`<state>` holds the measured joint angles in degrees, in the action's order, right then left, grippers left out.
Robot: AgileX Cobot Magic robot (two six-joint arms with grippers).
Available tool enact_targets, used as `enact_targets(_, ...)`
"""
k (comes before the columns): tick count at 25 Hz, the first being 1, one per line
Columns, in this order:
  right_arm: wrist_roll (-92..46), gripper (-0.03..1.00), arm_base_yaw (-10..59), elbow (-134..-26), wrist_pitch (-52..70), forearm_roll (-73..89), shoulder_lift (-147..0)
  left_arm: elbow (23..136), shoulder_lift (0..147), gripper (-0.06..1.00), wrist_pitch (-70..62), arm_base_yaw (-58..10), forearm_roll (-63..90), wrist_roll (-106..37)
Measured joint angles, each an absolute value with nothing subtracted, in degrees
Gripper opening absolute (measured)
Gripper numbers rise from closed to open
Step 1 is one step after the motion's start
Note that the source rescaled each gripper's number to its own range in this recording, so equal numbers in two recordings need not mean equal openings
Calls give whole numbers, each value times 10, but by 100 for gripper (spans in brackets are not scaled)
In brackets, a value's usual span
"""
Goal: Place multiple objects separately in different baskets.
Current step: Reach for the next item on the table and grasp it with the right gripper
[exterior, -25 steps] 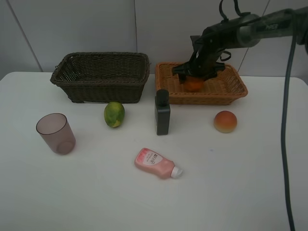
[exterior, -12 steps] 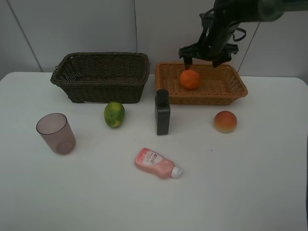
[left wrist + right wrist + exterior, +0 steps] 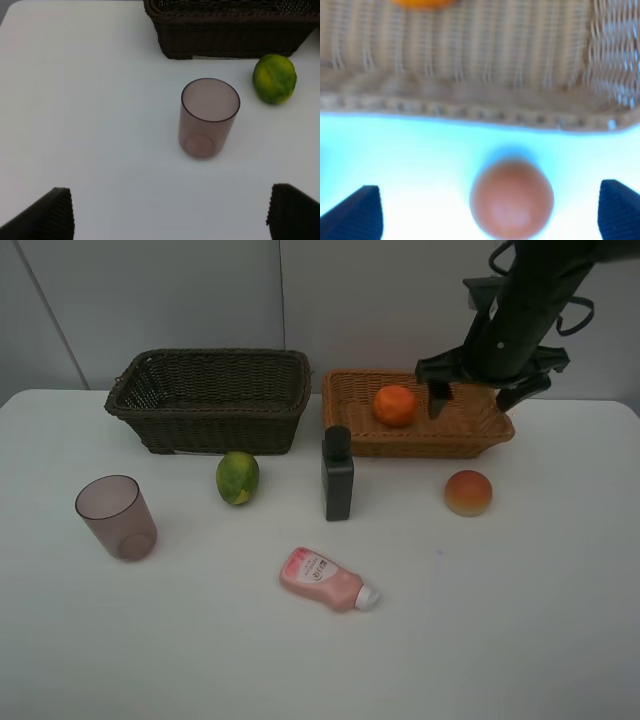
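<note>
Exterior high: right gripper (image 3: 475, 392), jaws wide and empty, above tan basket (image 3: 420, 446) containing orange fruit (image 3: 395, 405).
Left wrist: only here, left gripper (image 3: 170, 220), spread and empty, near cup (image 3: 209, 117).
Right wrist, blurred: probably peach (image 3: 512, 197) beside the basket.
White table (image 3: 520, 620); grey wall (image 3: 150, 300).

Cup (image 3: 207, 120): mauve, upright on tabletop (image 3: 90, 100).
Green fruit (image 3: 274, 78): just beside dark basket (image 3: 230, 40).
Left hand (image 3: 170, 217): fingers spread wide, apart from cup.
</note>
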<state>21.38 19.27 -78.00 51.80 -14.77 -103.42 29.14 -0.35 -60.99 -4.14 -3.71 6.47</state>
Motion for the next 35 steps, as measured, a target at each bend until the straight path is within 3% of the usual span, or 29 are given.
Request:
enact_targets(6, 214, 100, 184, -677, 443, -142, -1008, 291, -4, 100, -610, -41, -37, 65)
enact_targets(17, 214, 100, 153, -529, 247, -140, -1007, 291, -4, 100, -610, -41, -37, 65)
enact_targets(35, 248, 100, 119, -521, 149, -175, -1053, 291, -4, 100, -610, -41, -37, 65)
